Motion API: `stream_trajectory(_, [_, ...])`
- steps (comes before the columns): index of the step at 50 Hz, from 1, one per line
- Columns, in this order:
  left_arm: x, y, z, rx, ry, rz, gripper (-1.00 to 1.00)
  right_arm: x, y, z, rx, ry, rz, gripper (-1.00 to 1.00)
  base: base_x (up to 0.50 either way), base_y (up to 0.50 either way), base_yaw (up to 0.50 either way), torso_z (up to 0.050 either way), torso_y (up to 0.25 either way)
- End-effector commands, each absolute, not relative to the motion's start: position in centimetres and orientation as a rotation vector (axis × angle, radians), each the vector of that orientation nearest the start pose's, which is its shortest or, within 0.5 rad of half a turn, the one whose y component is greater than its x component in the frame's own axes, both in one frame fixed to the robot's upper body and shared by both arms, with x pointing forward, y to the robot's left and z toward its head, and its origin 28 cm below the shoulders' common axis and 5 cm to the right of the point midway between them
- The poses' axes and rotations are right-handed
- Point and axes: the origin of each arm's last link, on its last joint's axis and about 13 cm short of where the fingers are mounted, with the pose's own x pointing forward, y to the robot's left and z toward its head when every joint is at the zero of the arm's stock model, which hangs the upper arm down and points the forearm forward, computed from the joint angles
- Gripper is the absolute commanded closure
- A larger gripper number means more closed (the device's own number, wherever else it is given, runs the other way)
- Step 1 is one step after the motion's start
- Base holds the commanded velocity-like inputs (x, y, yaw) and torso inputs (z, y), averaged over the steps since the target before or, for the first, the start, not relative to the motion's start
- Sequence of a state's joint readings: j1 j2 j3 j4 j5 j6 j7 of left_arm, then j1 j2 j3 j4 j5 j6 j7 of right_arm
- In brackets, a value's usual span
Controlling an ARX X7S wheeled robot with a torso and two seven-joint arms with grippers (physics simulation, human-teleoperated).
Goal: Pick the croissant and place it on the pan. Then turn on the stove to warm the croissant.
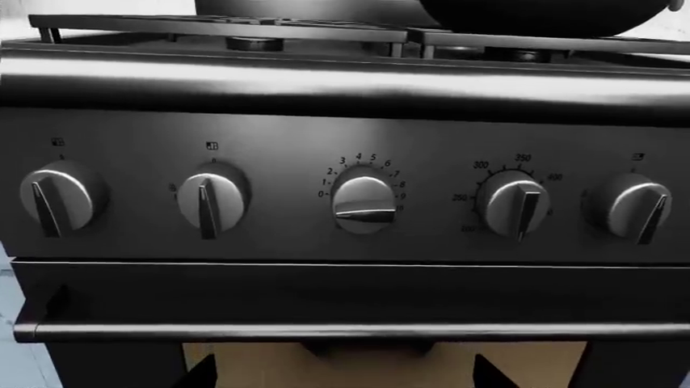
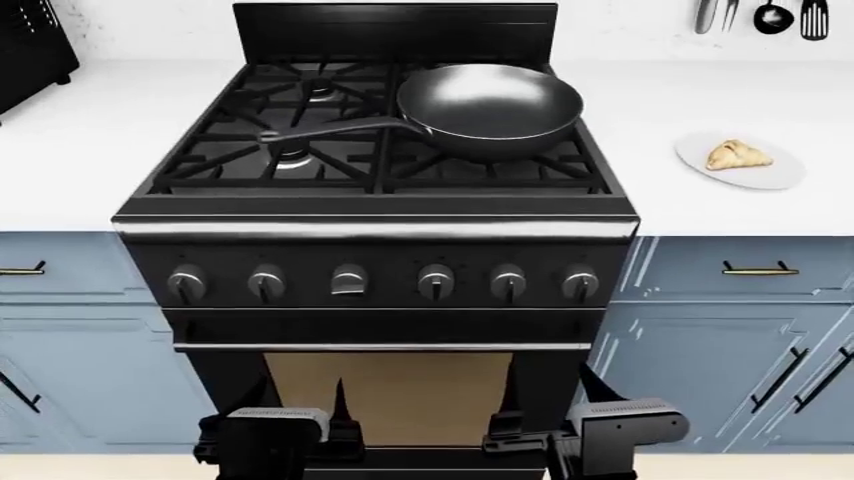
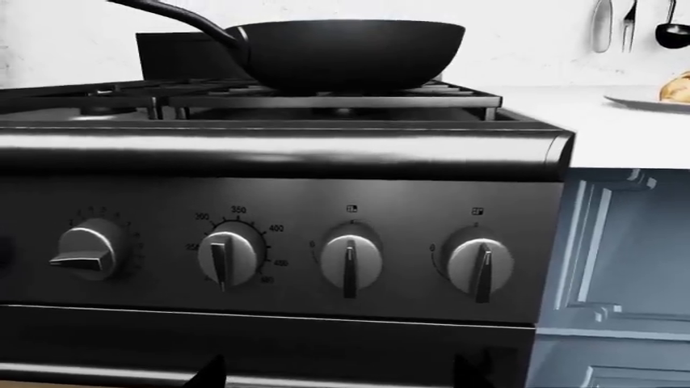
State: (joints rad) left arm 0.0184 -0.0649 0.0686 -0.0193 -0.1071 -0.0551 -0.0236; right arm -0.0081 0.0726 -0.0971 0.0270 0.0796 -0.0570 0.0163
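Note:
The golden croissant [image 2: 738, 155] lies on a white plate [image 2: 774, 175] on the counter right of the black stove [image 2: 374, 215]; its edge also shows in the right wrist view [image 3: 679, 85]. The dark pan [image 2: 491, 105] sits empty on the stove's back right grate, handle pointing left. Both grippers hang low in front of the oven door, far below the croissant. My left gripper [image 1: 345, 376] is open and faces the knob row. My right gripper [image 3: 342, 376] is open too, holding nothing. The third knob from the left [image 1: 363, 204] points sideways; the others point down.
Blue cabinet doors [image 2: 727, 330] with brass handles flank the stove. An oven handle bar [image 1: 345, 330] runs just under the knobs. Utensils [image 2: 767, 15] hang on the back wall at right. A dark appliance [image 2: 34, 50] stands at the far left of the white counter.

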Motion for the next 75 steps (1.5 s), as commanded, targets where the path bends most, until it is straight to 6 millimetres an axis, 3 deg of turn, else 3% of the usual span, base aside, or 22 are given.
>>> stream_trajectory(1, [20.33,20.64,-0.05,-0.050,0.125,-0.028,-1.00,20.66,-9.54,0.89,0.031,-0.015,0.089,-1.00,0.00,0.00,0.00,0.050,0.018])
stream_trajectory(17, [21.26,20.33,-0.07,0.031,0.203,0.076,-1.00,20.97,-9.55,1.02,0.062,-0.001,0.085,-1.00,0.00,-0.30,0.00,0.000,0.000])
stream_trajectory(75, [21.03,20.30,-0.48,0.030,0.261,0.011,-1.00,21.17,-9.68,1.04,0.075,0.047,0.053,-1.00,0.00,-0.50,0.00,0.000,0.000])
